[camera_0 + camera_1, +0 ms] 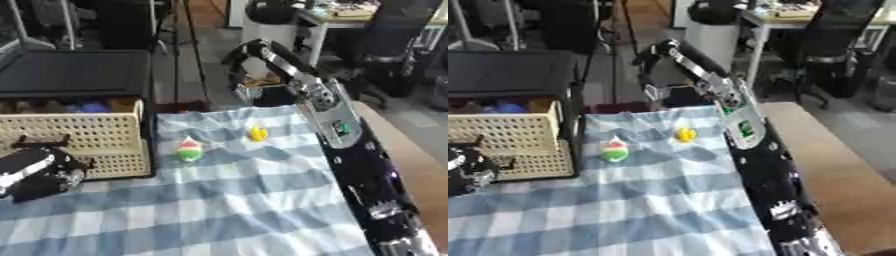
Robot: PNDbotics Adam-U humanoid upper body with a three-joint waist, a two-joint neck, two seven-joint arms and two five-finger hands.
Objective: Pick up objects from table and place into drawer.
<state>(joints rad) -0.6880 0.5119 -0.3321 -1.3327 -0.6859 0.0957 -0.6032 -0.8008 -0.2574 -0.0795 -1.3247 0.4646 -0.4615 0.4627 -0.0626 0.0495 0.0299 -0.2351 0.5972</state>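
A small green, white and red object (pixel 189 150) lies on the blue-checked cloth (pixel 227 200), close to the beige perforated drawer (pixel 87 135) at the left. A small yellow object (pixel 257 133) lies further back and to its right. My right arm runs up the cloth's right side and bends down at the far edge. Its hand (pixel 247 91) hangs there behind the yellow object, fingers relaxed and holding nothing. My left hand (pixel 35 172) sits low at the left, against the drawer's front; I cannot make out its grip.
The drawer stands pulled out from a dark cabinet (pixel 74 72) and holds blue and dark things at its back. A bare wooden table edge (pixel 824 165) runs along the right. Chairs and desks stand beyond the table.
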